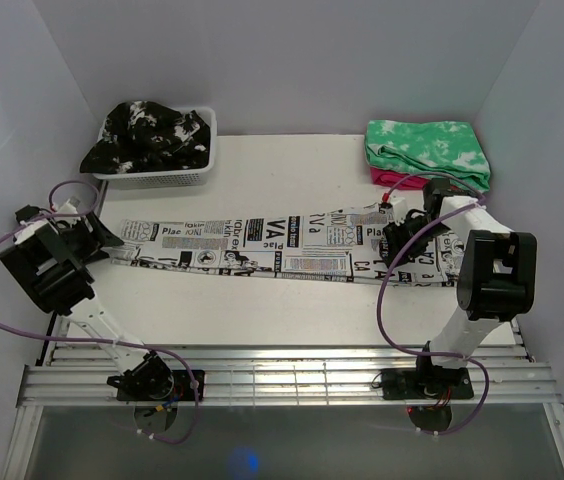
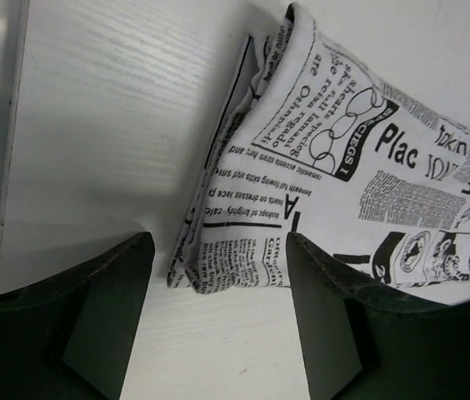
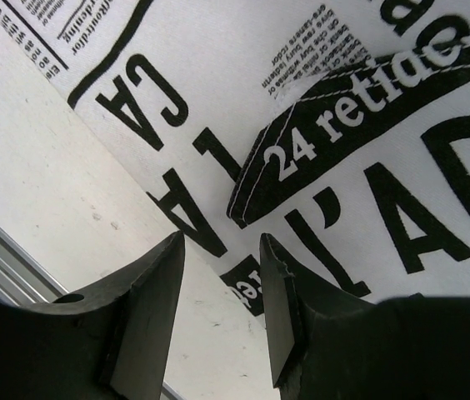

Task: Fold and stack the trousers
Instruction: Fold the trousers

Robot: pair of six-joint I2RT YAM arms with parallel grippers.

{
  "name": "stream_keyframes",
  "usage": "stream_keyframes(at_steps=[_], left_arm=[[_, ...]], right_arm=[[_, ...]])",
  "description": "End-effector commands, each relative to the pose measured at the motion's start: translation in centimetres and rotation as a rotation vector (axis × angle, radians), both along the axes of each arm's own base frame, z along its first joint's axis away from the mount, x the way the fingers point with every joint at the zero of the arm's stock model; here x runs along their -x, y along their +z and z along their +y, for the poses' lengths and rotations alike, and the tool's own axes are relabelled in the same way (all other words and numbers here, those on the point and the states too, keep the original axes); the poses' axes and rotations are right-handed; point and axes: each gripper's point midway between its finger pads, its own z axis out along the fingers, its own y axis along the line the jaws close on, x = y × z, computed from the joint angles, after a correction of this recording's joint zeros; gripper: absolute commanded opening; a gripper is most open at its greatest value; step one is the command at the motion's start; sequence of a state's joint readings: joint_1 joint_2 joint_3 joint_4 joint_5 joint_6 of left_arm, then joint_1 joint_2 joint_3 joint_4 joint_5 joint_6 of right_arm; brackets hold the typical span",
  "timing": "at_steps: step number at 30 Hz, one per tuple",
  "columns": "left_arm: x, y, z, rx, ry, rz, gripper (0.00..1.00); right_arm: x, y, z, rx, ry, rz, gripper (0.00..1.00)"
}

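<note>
The trousers [image 1: 272,245], white with black newspaper print, lie flat in a long strip across the table from left to right. My left gripper [image 1: 105,240] is open at their left end. In the left wrist view the leg hem [image 2: 243,250] lies just beyond the open left gripper [image 2: 218,267], with bare table between the fingers. My right gripper [image 1: 399,243] is partly open low over the right end. In the right wrist view the right gripper [image 3: 221,250] straddles the near edge of the trousers [image 3: 368,108], close to a dark stitched pocket flap [image 3: 318,142]. Neither gripper holds anything.
A white basket [image 1: 162,180] at the back left holds a black garment with white splotches [image 1: 147,135]. A folded green-and-white cloth [image 1: 427,150] lies on a pink cloth [image 1: 387,178] at the back right. Metal rails [image 1: 282,375] run along the near edge. Walls enclose the table.
</note>
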State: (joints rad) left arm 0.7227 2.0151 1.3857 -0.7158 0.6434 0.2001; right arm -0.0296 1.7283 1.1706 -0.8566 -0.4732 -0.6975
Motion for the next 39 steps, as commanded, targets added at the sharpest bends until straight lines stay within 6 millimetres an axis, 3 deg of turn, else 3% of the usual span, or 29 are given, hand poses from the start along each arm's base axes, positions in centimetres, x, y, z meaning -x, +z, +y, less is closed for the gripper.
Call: stream_keyframes(at_steps=[1, 7, 14, 18, 22, 25, 27, 29, 30, 31, 32, 34, 36, 37, 38, 39], left_arm=[[0.0, -2.7, -1.3, 0.070, -0.014, 0.000, 0.77], [0.2, -4.9, -2.5, 0.148, -0.011, 0.025, 0.66], [0.2, -6.3, -5.3, 0.197, -0.061, 0.066, 0.63], [-0.6, -5.7, -6.0, 0.250, -0.044, 0.055, 0.34], [-2.2, -2.1, -4.6, 0.223, -0.021, -0.027, 0.01], [-3.4, 2.1, -1.8, 0.179, 0.020, -0.110, 0.00], [-4.1, 5.6, 1.1, 0.104, 0.047, -0.175, 0.00], [-4.1, 7.8, 3.7, 0.027, 0.064, -0.205, 0.00], [-3.8, 8.8, 4.1, 0.022, 0.061, -0.197, 0.00], [-4.8, 11.5, 5.6, -0.044, 0.048, -0.246, 0.00], [-4.9, 12.5, 6.0, -0.087, 0.012, -0.265, 0.00], [-5.3, 15.5, 6.0, -0.137, -0.020, -0.308, 0.00], [-5.6, 16.5, 4.2, -0.188, -0.100, -0.307, 0.00], [-5.6, 17.9, 3.1, -0.224, -0.126, -0.320, 0.00], [-6.0, 17.8, 0.5, -0.226, -0.193, -0.313, 0.00], [-6.0, 17.9, -0.9, -0.253, -0.232, -0.309, 0.00]], right_arm=[[0.8, -0.9, -0.2, 0.017, 0.018, 0.021, 0.47], [0.9, -1.2, -0.5, 0.033, 0.021, 0.022, 0.47], [-0.2, -0.7, -0.5, 0.031, 0.017, 0.018, 0.47], [-0.1, -0.5, -0.6, 0.039, 0.017, 0.012, 0.47], [0.3, -0.5, -0.5, 0.031, 0.022, 0.017, 0.47], [0.5, -0.5, -0.1, 0.012, 0.016, 0.026, 0.47], [0.1, 0.1, 0.2, -0.005, 0.012, 0.013, 0.47], [-0.1, 0.5, 0.4, -0.014, 0.011, 0.005, 0.47], [-0.3, 1.0, 0.3, -0.015, 0.011, -0.008, 0.47], [-0.4, 1.2, 0.3, -0.015, 0.011, -0.013, 0.47], [-0.6, 1.6, 0.4, -0.018, 0.011, -0.021, 0.47], [-1.0, 2.5, 0.5, -0.025, 0.011, -0.037, 0.47], [-0.7, 3.4, 0.6, -0.037, 0.010, -0.034, 0.47], [-0.9, 3.8, 0.5, -0.041, 0.004, -0.039, 0.47], [-0.6, 4.0, 0.4, -0.048, 0.001, -0.028, 0.47], [-0.5, 4.2, 0.3, -0.051, -0.004, -0.027, 0.47]])
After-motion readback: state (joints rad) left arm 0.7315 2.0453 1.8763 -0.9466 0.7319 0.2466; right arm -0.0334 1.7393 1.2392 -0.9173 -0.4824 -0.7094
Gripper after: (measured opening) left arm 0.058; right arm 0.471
